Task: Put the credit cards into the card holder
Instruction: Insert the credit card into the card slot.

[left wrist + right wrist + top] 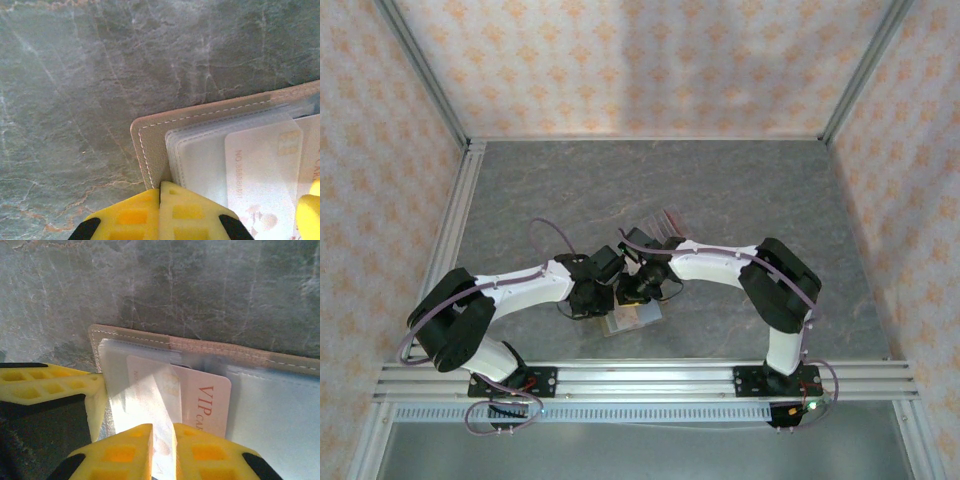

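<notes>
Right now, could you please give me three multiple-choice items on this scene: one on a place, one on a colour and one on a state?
1. Where does the card holder lie?
A) on the table, under the left claw and the right claw
B) in the table's far left corner
C) off the table, on the floor

2. What colour is the VIP lettering on the credit card?
A) blue
B) red
C) green

3. How is the card holder?
A) snapped shut
B) standing on edge
C) lying open

Answers:
1 A, since the top view shows it beneath where both claws meet.
2 B, since the right wrist view shows red letters on a pale card.
3 C, since its clear sleeves lie exposed.
</notes>
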`<state>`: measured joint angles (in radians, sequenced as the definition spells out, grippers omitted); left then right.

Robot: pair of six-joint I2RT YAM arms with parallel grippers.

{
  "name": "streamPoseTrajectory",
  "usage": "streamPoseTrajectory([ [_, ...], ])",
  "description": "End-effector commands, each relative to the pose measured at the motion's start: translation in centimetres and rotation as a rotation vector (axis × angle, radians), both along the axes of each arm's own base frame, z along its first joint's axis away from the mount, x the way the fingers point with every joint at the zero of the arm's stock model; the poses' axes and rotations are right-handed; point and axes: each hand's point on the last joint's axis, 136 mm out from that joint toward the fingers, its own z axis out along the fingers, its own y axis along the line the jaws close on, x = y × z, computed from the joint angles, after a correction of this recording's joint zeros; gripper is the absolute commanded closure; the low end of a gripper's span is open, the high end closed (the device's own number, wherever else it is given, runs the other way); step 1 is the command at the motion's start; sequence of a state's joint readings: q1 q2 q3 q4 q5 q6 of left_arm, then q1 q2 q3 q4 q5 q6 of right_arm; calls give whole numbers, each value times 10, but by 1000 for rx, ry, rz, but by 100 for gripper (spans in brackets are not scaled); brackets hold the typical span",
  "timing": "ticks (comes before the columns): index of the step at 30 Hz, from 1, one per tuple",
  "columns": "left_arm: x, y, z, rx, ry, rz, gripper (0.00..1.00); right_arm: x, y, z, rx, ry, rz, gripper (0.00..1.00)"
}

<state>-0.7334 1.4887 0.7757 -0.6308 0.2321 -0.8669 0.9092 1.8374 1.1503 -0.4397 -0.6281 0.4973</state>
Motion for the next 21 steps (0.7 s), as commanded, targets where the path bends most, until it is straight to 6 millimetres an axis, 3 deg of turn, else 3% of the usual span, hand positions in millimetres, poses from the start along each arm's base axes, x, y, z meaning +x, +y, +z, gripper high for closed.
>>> streamPoseTrajectory([
  [1, -5, 3, 1, 3, 4, 8, 100, 3, -6, 13, -16, -43, -6, 81],
  [21, -7, 6, 2, 2, -2, 14, 100, 3, -32, -7, -150, -64, -5, 77],
])
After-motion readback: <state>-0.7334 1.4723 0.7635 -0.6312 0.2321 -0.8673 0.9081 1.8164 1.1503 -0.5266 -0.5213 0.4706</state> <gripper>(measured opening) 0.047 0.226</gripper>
